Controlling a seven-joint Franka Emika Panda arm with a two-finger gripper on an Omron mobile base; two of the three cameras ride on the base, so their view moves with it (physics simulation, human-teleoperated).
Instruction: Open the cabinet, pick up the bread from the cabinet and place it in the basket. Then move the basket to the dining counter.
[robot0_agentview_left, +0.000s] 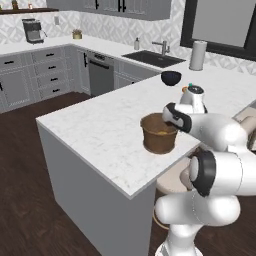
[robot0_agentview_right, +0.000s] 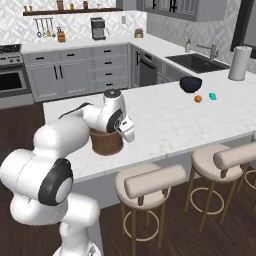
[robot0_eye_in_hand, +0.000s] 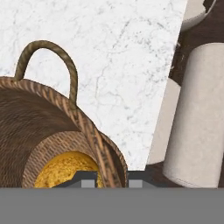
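Hand view: gripper (robot0_eye_in_hand: 111, 179) clamped on basket (robot0_eye_in_hand: 52, 131) rim, bread (robot0_eye_in_hand: 65, 168) inside at bottom. Left base view: basket (robot0_agentview_left: 159, 134) sitting on dining counter (robot0_agentview_left: 100, 130), near stool-side edge.

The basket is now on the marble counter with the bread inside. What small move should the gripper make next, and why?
Probably open the gripper and lift clear. The basket stands on the dining counter with the bread inside, and the fingers are shut on its rim, so releasing seems all that remains.
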